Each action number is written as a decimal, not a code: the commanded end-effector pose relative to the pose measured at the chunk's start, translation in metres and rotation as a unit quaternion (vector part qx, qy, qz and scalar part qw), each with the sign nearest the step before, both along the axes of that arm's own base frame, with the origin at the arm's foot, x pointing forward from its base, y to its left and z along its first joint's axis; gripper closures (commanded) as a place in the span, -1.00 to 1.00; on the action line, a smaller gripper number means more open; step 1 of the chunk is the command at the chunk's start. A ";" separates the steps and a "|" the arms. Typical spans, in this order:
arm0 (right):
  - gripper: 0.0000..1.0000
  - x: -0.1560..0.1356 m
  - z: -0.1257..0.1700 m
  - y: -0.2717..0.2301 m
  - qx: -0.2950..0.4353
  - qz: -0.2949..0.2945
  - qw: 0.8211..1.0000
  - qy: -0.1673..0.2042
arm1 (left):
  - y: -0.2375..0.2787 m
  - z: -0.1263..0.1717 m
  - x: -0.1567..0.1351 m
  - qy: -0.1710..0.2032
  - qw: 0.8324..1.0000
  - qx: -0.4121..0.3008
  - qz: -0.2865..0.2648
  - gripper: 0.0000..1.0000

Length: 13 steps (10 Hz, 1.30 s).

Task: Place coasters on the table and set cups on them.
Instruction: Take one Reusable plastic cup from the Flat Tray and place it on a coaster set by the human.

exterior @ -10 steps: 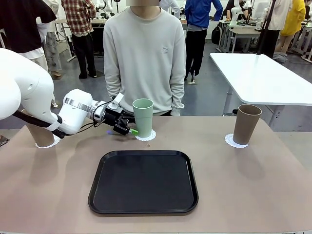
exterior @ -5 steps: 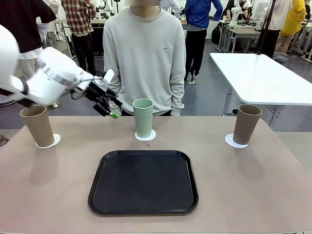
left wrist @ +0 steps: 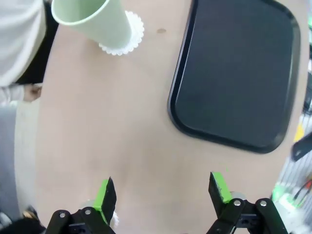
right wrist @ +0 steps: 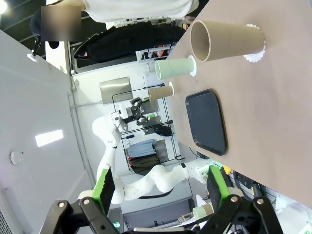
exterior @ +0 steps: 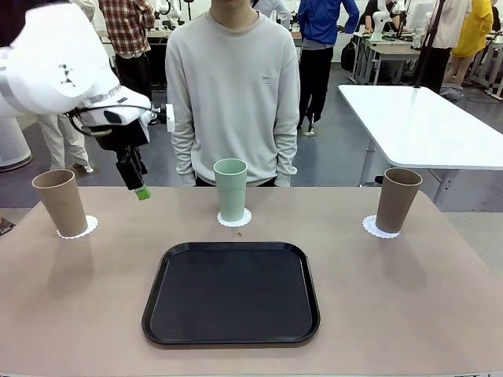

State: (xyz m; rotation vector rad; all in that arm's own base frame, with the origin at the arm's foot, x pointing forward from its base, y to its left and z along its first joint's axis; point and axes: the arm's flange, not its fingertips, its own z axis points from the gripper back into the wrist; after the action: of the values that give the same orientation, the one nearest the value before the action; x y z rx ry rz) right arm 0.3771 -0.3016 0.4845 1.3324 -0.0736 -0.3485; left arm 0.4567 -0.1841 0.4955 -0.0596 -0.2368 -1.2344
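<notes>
White casing of the left arm fills the front view's ten o'clock corner, its wrist bent so that the left gripper [exterior: 138, 185] hangs pointing down above the table [exterior: 393, 298], in the air between the left tan cup [exterior: 60, 203] and the mint green cup [exterior: 231, 189]. Its jaws stand wide with nothing between them; in the left wrist view the left gripper's green-padded fingers [left wrist: 105, 193] rise well apart over bare tabletop. From the black tray [exterior: 231, 292] at the middle of the table, the mint green cup stands upright at twelve o'clock on its lacy coaster [exterior: 235, 219], the left tan cup at ten o'clock on a second coaster [exterior: 82, 228], and the right tan cup [exterior: 397, 199] at two o'clock on a third coaster [exterior: 378, 228]. A person in a grey sweatshirt [exterior: 232, 86] stands at the far edge just behind the green cup. In the right wrist view the right gripper [right wrist: 161, 187] is also spread wide and empty, held clear of the table, with the right tan cup lying sideways across the picture at one o'clock from it.
</notes>
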 end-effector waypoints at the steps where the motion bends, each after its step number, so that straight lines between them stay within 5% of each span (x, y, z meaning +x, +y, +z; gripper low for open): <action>1: -1.00 0.000 0.002 0.001 0.007 -0.005 1.000 -0.001 | -0.015 0.017 -0.015 -0.044 0.997 -0.015 0.067 -1.00; 3: -1.00 0.000 0.002 0.001 0.007 -0.005 1.000 -0.001 | -0.014 0.010 -0.017 -0.014 0.990 -0.090 0.106 -1.00; 4: -1.00 0.000 0.002 0.001 0.007 -0.005 1.000 -0.001 | -0.016 0.030 -0.021 -0.018 0.997 -0.021 0.066 -1.00; 13: -1.00 0.000 0.002 0.001 0.007 -0.005 1.000 -0.001 | -0.016 0.030 -0.021 -0.018 0.997 -0.021 0.066 -1.00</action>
State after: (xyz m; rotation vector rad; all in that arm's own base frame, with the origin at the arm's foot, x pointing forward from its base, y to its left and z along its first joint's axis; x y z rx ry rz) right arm 0.3770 -0.3017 0.4845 1.3324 -0.0737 -0.3488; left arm 0.4360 -0.2021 0.5242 -0.0731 -0.3013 -1.0752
